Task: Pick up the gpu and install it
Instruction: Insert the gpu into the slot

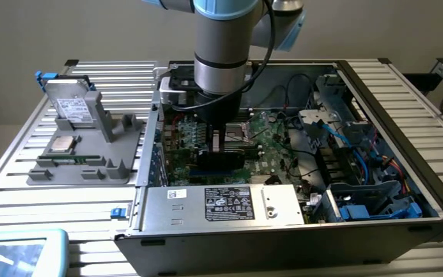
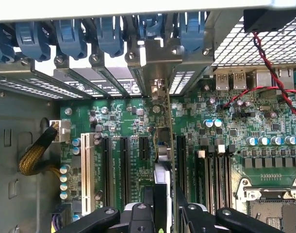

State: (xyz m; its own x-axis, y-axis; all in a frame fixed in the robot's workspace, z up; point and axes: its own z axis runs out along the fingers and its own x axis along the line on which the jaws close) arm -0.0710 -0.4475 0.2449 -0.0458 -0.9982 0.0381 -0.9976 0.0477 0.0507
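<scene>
At the exterior view's left, a grey holder [image 1: 83, 170] on the slatted table [image 1: 6, 196] carries the hard drive [image 1: 75, 107] and, lower down, the narrow memory stick [image 1: 71, 158]. Both are well apart from the work. Beside the holder lies the open computer case [image 1: 141, 173], and the arm reaches down into it over the motherboard [image 1: 276, 144]. The gripper [image 1: 223, 138] is closed on the gpu [image 1: 225, 158]. The card hangs upright under the gripper with its black cooler toward the camera. It is just above the board or touching it; I cannot tell which.

In the wrist view the gpu [image 2: 162, 145] is seen edge-on between the fingers [image 2: 138, 216], pointing to the rear wall of the case. Long black expansion slots [image 2: 124, 165] lie on both sides of it, and the slot under it is hidden by the card itself. Its metal end is near the row of blue latches [image 2: 148, 24].

I think the danger is in the alignment. If the card is a little tilted or shifted sideways, its edge could land beside the slot and press on the board. The metal end could also catch on the rear frame, so that one end seats and the other does not. A hard push could make the card slip in the grip.

Further right, the red and black wire [image 2: 264, 63] and the blue cables [image 1: 360, 156] are well apart from the card.
</scene>
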